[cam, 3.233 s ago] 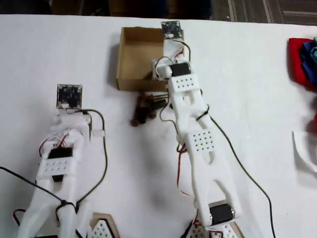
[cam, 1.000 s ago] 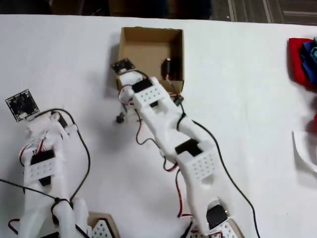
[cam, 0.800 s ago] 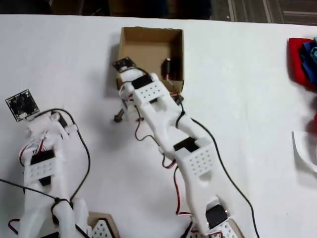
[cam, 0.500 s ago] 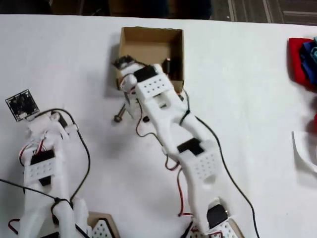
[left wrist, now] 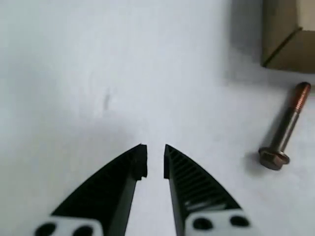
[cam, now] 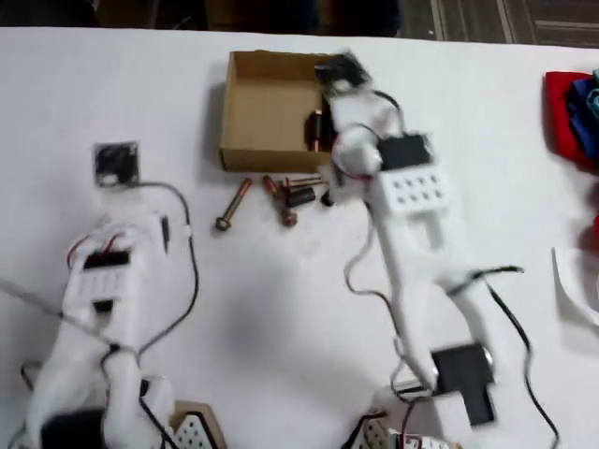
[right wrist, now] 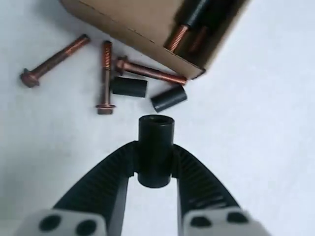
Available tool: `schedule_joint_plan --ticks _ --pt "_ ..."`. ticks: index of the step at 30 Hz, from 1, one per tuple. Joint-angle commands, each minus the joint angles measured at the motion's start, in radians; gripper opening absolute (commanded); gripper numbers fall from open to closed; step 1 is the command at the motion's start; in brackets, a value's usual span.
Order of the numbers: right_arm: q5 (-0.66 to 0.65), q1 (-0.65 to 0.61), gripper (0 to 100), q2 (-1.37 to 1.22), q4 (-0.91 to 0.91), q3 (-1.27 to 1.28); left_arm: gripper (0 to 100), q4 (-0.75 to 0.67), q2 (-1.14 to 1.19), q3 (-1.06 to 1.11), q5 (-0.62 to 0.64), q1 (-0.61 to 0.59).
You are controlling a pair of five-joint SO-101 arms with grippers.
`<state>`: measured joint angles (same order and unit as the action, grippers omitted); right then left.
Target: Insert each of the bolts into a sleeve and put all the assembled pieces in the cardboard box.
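Observation:
In the right wrist view my right gripper (right wrist: 154,164) is shut on an upright black sleeve (right wrist: 155,142), a little above the table near the cardboard box (right wrist: 142,22). Just beyond it lie three copper bolts (right wrist: 54,60) (right wrist: 106,76) (right wrist: 150,71) and two loose black sleeves (right wrist: 129,87) (right wrist: 169,98). An assembled bolt and sleeve (right wrist: 189,24) lies inside the box. My left gripper (left wrist: 155,160) hovers over bare table with its fingers almost together and nothing between them. One bolt (left wrist: 284,128) lies off to its side, near a corner of the box (left wrist: 288,34).
From above, the box (cam: 267,154) sits at the table's far middle with the bolts (cam: 232,206) and a sleeve (cam: 299,197) in front of it. Red and blue cloth (cam: 573,108) lies at the right edge. Cables trail from both arms.
The right arm swung from the box's left corner to its right side, uncovering the bolts and sleeves. The left arm moved up and right toward the loose bolt.

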<state>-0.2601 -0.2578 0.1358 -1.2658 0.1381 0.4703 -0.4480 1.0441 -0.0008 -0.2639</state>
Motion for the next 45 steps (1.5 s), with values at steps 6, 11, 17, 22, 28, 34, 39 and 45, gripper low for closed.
schedule_joint_plan --ticks 6,11,17,22,28,34,39,45 --pt "-0.003 0.148 2.3 0.197 0.366 0.516 8 0.608 0.539 -0.78 -0.133 0.14" --pt "-0.008 0.203 2.3 0.197 0.433 0.572 8 0.881 0.758 -1.193 -0.14 0.207" --pt "0.0 0.229 2.3 0.196 0.45 0.572 9 1.108 0.987 -1.538 -0.137 0.315" --pt "0.0 0.229 2.3 0.196 0.452 0.572 17 1.226 1.142 -1.756 -0.135 0.362" --pt "0.0 0.231 2.3 0.196 0.447 0.574 14 1.26 1.267 -1.905 -0.137 0.327" --pt "0.0 0.274 2.3 0.196 0.45 0.574 14 1.26 1.344 -1.913 -0.141 0.302" --pt "0.0 0.288 2.3 0.196 0.46 0.574 14 1.275 1.39 -1.914 -0.143 0.31" --pt "0.002 0.282 2.3 0.194 0.466 0.585 8 1.275 1.416 -1.914 -0.143 0.302"
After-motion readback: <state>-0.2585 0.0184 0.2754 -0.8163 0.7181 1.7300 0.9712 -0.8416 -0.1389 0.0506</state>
